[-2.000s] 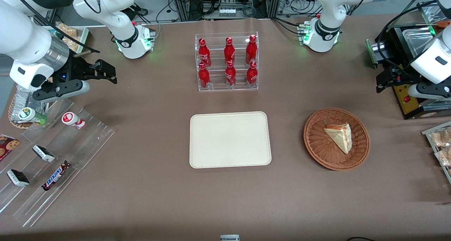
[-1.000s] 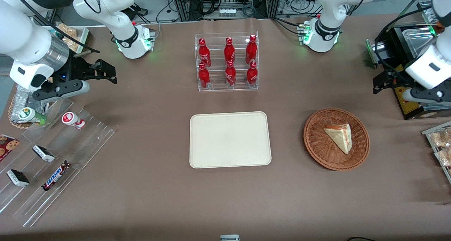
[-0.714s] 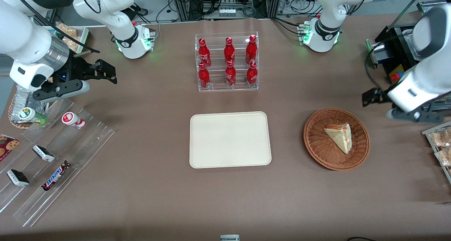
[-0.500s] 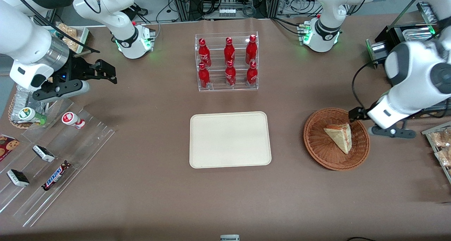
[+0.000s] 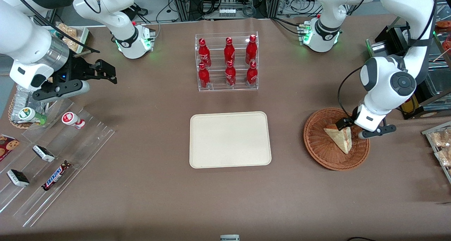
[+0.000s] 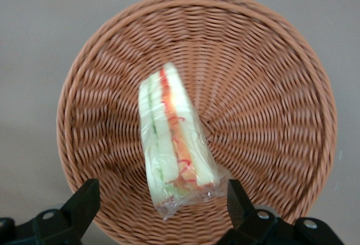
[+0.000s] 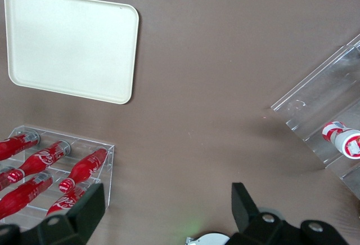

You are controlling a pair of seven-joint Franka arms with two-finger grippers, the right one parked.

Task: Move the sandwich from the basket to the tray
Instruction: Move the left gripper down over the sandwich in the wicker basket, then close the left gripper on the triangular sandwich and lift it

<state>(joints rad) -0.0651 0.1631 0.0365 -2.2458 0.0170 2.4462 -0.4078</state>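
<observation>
A plastic-wrapped triangular sandwich (image 5: 339,138) (image 6: 171,143) lies in the round wicker basket (image 5: 317,153) (image 6: 270,87) toward the working arm's end of the table. My left gripper (image 5: 356,128) (image 6: 162,191) hangs just above the basket, open. Its two black fingers (image 6: 84,200) stand either side of the sandwich's wide end and touch nothing. The cream tray (image 5: 230,139) (image 7: 70,45) lies bare in the middle of the table, beside the basket.
A clear rack of red bottles (image 5: 227,63) stands farther from the front camera than the tray. Acrylic shelves with snack bars (image 5: 53,156) lie toward the parked arm's end. Wrapped pastries (image 5: 440,146) and a black appliance (image 5: 391,36) sit near the basket.
The left arm swung from beside the black appliance to above the basket, and its gripper came down over the sandwich. Sandwich, basket and tray have not moved.
</observation>
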